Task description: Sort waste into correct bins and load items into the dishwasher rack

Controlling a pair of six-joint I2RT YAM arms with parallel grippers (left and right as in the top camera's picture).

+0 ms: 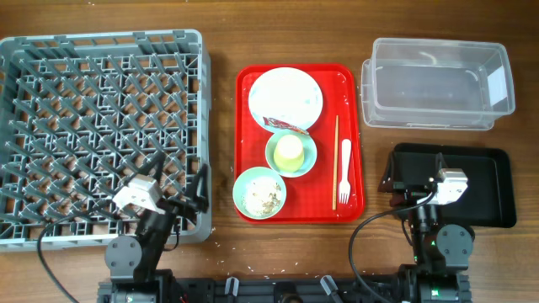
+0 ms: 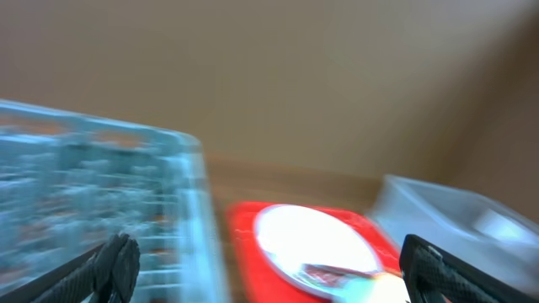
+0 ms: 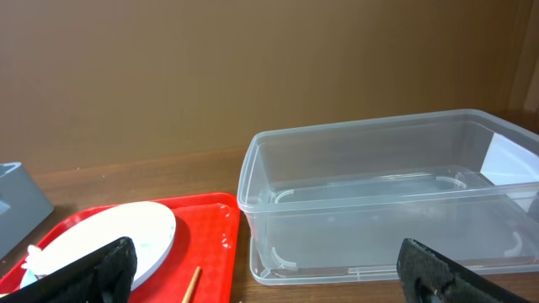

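At both wrists fingers (image 2: 118,265) are spread wide: left gripper (image 2: 269,257) over the near right corner of the rack (image 1: 101,126), right gripper (image 3: 268,257) over the black tray (image 1: 488,189), tub (image 1: 438,84) just behind it. Between the arms, on the red tray (image 1: 244,126): plate (image 1: 285,97), wrapper (image 1: 278,124) at its near edge, cup (image 1: 290,150) in a bowl (image 1: 310,157), scraps (image 1: 263,195) in second bowl (image 1: 240,189), stick (image 1: 336,160) beside fork (image 1: 344,172).

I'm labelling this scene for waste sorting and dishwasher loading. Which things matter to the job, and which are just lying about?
Job: rack, plate, far bowl, cup, near bowl, food scraps, fork, stick, wrapper, clear tub, black tray.
Lying about: red tray, only carrying the dishes.
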